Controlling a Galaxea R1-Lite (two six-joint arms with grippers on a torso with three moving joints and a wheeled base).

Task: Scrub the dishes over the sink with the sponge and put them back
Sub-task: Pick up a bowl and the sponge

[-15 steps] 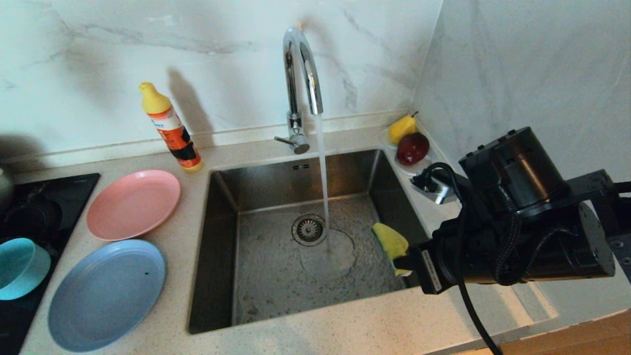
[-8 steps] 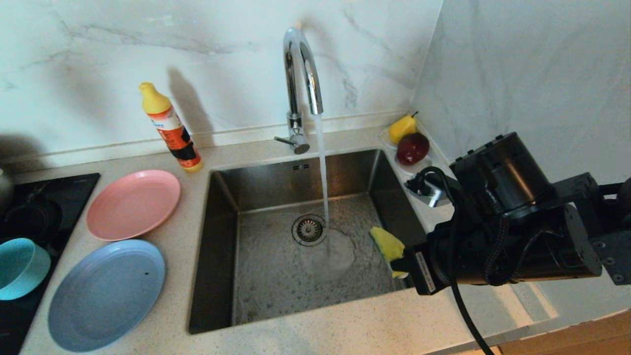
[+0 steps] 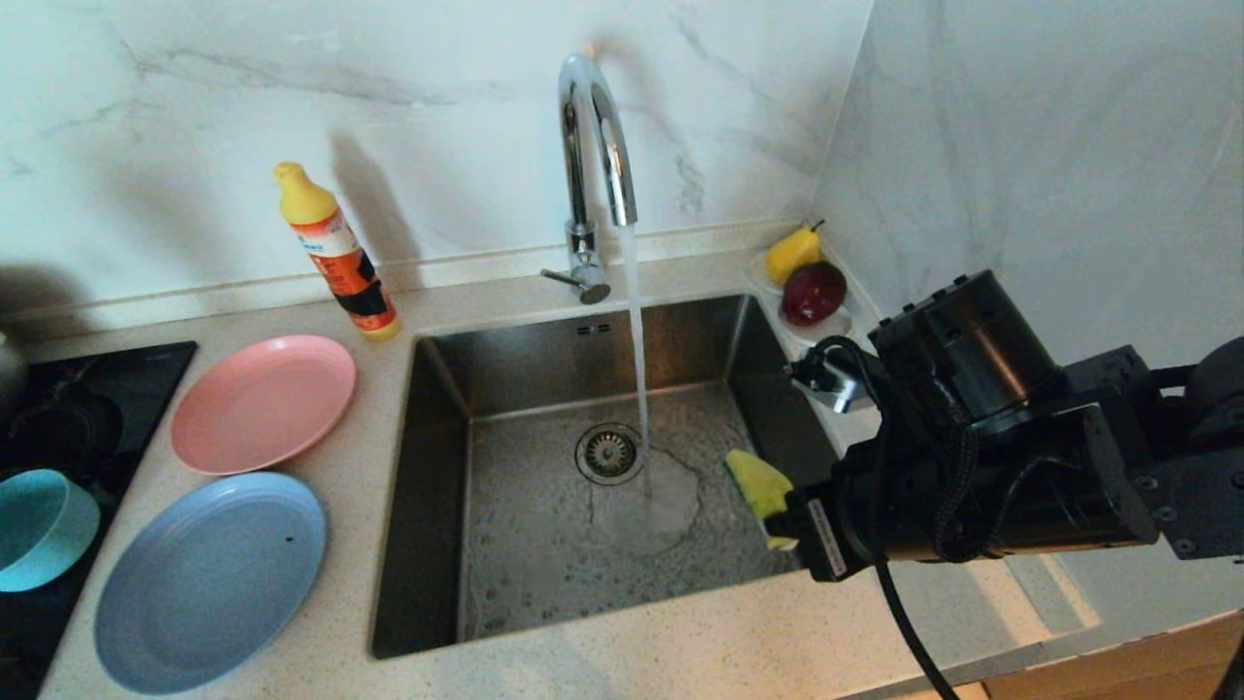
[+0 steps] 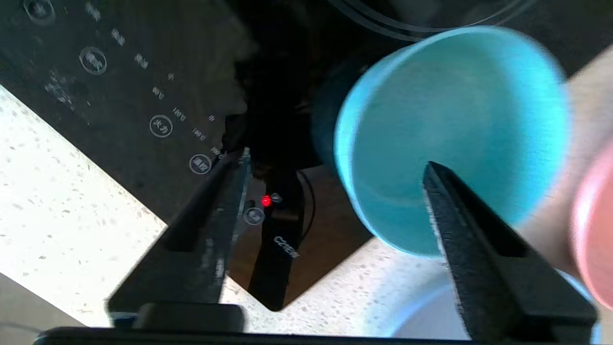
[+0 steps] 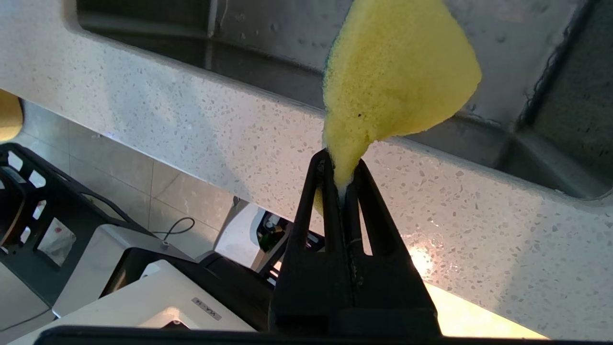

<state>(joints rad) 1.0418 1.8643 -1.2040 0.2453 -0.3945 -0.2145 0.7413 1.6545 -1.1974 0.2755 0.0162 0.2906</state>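
My right gripper [image 5: 341, 175] is pinched tight on one corner of the yellow sponge [image 5: 397, 81], which fans out beyond the fingertips. From the head camera I see that sponge [image 3: 758, 483] held over the right side of the stainless-steel sink [image 3: 437, 467], right of the drain strainer [image 3: 608, 452], with the right arm reaching in from the right. Water runs from the arched chrome tap [image 3: 595, 146] and lands just right of the strainer.

My left gripper [image 4: 335, 172] does not show in the head view. Its own camera shows the jaws spread wide with nothing between them; one finger [image 4: 459, 225] crosses in front of the teal bowl [image 4: 450, 124], the other is over the black cooktop [image 4: 119, 96]. I cannot tell whether either touches anything.

In the head view the teal bowl [image 3: 39, 530] sits at the far left on the cooktop's [image 3: 97, 389] edge. The pale-blue plate [image 3: 209, 583] lies on the counter [image 3: 680, 651] near me, left of the sink, and the pink plate [image 3: 262, 403] lies just beyond it. An orange detergent bottle [image 3: 340, 258] with a yellow cap leans behind the pink plate. At the far right corner a yellow pear [image 3: 792, 251] and a dark red apple [image 3: 812, 292] sit on a small white saucer [image 3: 834, 326].
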